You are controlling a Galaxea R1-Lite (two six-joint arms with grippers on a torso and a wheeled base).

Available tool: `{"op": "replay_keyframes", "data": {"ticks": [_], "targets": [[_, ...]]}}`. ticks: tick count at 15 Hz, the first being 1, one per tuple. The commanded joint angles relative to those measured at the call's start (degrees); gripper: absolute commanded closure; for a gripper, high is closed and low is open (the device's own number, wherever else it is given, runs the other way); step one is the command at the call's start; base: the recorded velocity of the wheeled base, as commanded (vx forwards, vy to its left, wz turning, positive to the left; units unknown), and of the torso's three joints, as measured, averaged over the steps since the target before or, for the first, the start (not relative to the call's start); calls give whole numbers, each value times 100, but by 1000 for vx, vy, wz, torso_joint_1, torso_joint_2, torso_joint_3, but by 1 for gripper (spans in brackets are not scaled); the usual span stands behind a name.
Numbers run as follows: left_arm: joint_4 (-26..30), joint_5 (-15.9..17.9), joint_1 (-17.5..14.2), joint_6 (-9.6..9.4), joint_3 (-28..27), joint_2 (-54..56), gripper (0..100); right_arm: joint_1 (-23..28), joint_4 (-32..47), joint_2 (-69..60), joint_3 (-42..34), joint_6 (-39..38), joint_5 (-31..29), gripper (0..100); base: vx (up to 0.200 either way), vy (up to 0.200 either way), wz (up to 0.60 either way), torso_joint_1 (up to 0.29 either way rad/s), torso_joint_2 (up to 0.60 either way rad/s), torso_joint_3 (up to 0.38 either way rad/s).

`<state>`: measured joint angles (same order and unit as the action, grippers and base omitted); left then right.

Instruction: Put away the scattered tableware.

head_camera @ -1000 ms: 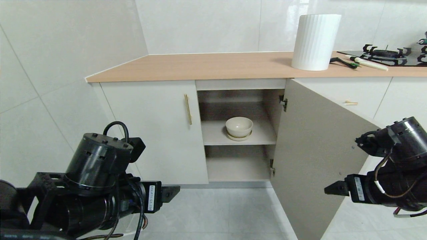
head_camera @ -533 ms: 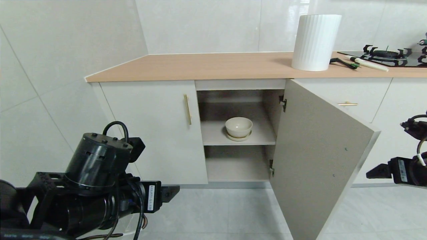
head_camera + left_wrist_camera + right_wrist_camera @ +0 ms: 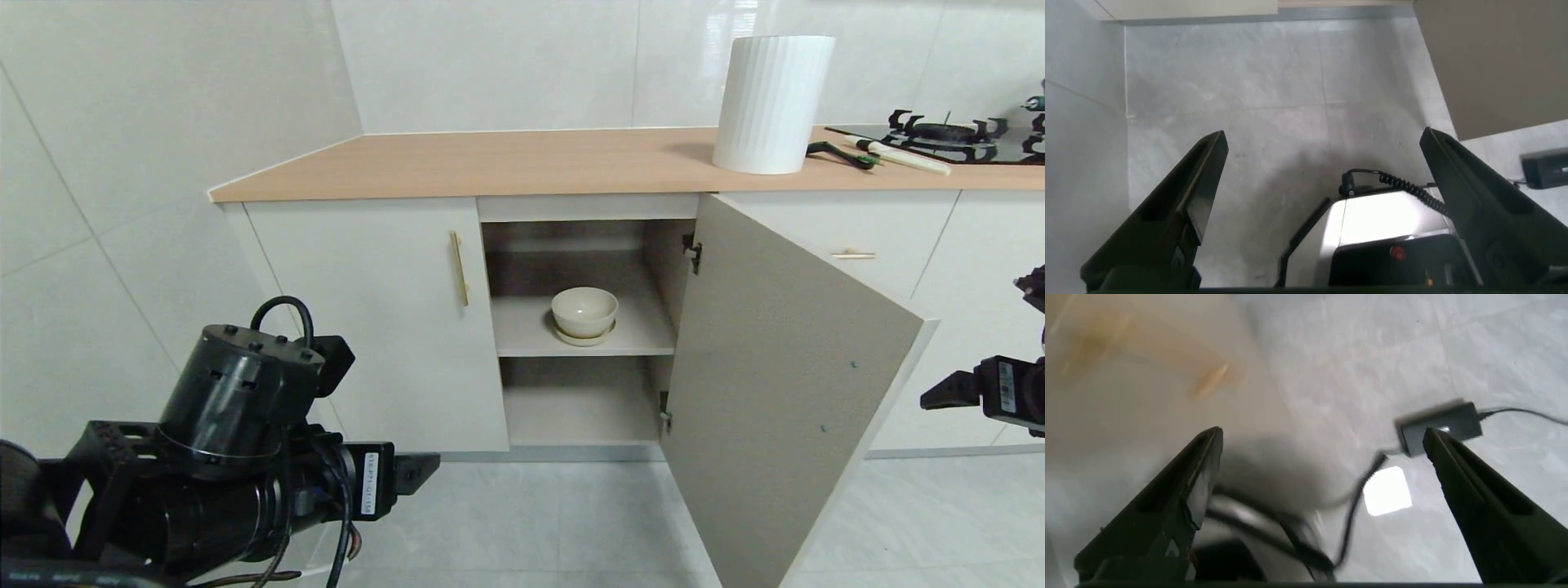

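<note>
A pale bowl (image 3: 584,309) is sitting on a small plate (image 3: 584,336) on the upper shelf (image 3: 641,331) of the cabinet under the wooden surface (image 3: 490,163). This is the tableware, and it is resting well inside, toward the middle of the shelf, likely so that nothing overhangs the edge. The lower shelf (image 3: 571,416) is lying below it. The cabinet door (image 3: 784,384) is standing swung wide toward the robot's right, which is keeping the opening free for reaching in. The neighbouring door (image 3: 375,327) on the left is closed.

The left arm (image 3: 237,457) is hanging low on the left, well apart from the cabinet, with the left jaws spread wide over the tiled floor (image 3: 1290,82), holding and touching nothing. The right arm (image 3: 1008,392) is moving at the far right, and the right jaws are pointing toward the outer edge of the open door, near it but not touching; they too are gaping wide with nothing between them.

On the surface, a tall white ribbed container (image 3: 771,102) is standing beside a stove (image 3: 947,135), with a pale-handled utensil (image 3: 902,155) lying between them.

With the bowl and plate stowed, the task is looking close to done, and closing the door appears to be what is remaining.
</note>
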<state>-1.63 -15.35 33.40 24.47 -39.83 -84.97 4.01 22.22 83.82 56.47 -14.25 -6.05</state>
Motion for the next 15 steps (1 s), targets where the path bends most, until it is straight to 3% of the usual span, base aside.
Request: {"op": "replay_keyframes", "data": {"ticks": [1,6,9,11,15], "targets": [[-4,-3,0,5,1,-2,0,82,-350,556,-22,-210,-90,0,0,0,0,0,0,0],[-4,5,-18,5,-8,15,0,-340,-1502,1242,-338,-913,-90,0,0,0,0,0,0,0],[-4,5,-27,-3,-25,24,0,-665,-1704,1303,-444,-1027,-81,0,0,0,0,0,0,0],[-12,41,-115,-3,-52,42,0,-1377,-1713,1330,-523,-1273,-46,0,0,0,0,0,0,0],[-12,67,-132,-21,-69,191,0,-2651,-2038,2024,5,-1335,-46,0,0,0,0,0,0,0]]}}
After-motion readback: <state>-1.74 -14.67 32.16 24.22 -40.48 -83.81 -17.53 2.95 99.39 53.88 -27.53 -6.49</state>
